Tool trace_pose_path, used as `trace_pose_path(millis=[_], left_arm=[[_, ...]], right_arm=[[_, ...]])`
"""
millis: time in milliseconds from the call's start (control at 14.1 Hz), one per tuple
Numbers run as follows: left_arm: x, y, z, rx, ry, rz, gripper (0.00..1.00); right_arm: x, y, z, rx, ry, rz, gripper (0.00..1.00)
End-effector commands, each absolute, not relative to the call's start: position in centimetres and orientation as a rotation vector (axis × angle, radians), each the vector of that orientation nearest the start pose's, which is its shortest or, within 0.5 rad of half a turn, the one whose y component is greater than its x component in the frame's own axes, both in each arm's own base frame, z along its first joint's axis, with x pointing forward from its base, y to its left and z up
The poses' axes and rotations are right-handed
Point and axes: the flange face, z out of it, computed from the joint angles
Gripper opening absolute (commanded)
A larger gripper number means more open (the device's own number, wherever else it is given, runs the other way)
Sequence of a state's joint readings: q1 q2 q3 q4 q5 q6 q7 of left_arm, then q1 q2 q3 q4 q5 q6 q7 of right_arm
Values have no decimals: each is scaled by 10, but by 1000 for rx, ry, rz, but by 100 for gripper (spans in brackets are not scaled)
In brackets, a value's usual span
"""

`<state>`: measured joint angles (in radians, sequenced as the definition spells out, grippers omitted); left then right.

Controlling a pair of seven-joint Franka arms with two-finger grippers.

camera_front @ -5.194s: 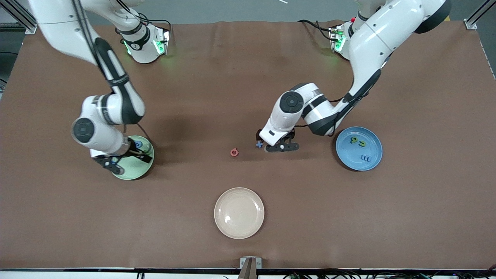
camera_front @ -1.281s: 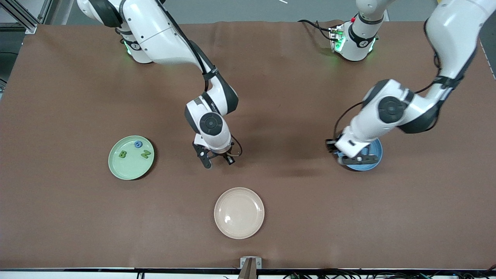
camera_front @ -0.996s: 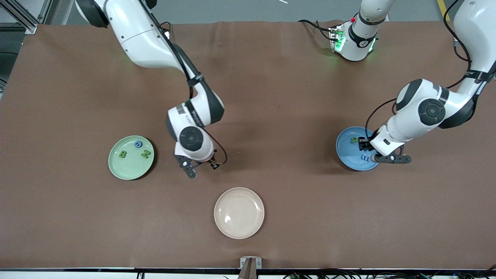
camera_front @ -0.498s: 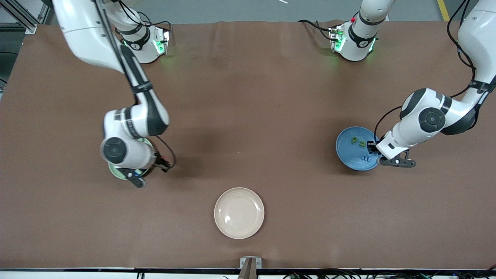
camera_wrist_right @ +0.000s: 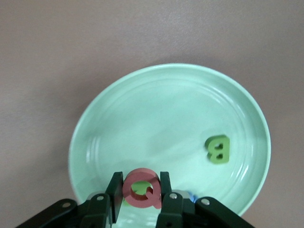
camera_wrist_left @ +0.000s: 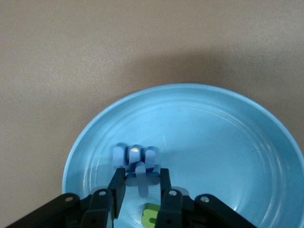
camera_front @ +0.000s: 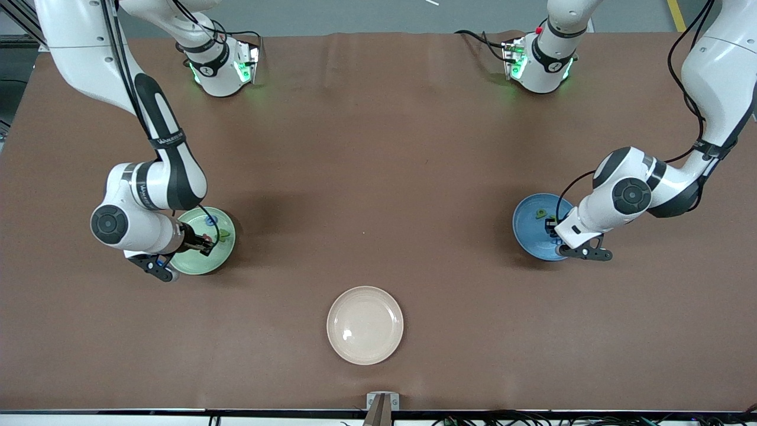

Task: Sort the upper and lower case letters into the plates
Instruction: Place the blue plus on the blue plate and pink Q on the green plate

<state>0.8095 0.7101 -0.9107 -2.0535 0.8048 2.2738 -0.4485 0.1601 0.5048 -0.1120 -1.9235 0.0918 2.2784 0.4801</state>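
In the front view, the right arm's wrist covers the lower left part of the mint green plate (camera_front: 222, 255), and the letters there are too small to read. The left arm's wrist hides the right-hand rim of the blue plate (camera_front: 528, 236). The right wrist view's lower edge cuts off the bottom of the plate and the right tool (camera_wrist_right: 141, 191); a blue letter (camera_wrist_right: 191, 194) only peeks from under a finger. In the left wrist view, the green letter (camera_wrist_left: 151, 215) at bottom centre is cut by the frame edge, and the left tool (camera_wrist_left: 141, 183) overlaps the blue cross-shaped letter (camera_wrist_left: 141, 178).
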Motion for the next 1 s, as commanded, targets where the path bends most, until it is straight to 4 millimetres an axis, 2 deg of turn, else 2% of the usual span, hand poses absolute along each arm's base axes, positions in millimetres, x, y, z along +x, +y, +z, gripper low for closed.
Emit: trace_pose_path(millis=[0,142,356,427,569,640,925], left_arm=[[573,-38,193,-3082,235,99,13],[573,-39,193,-3082,235,99,13],[573,-38,193,-3082,235,99,15],[574,-38,194,-3081,236,96,30],[578,-34,200,-3075,235,80,89],[580,-32,204,-3067,233,74,99],[584,-32,234,-3054,180,37,99]], right_arm=[[592,4,207,-3078,678,154,0],[586,-9,196,-3073,685,92,0],[585,-8,190,-3067,692,85,1],[585,-4,189,-3066,686,86,1],[585,-2,186,-3066,686,93,1],[584,-2,185,-3066,686,95,1],[587,0,184,-3068,681,93,2]])
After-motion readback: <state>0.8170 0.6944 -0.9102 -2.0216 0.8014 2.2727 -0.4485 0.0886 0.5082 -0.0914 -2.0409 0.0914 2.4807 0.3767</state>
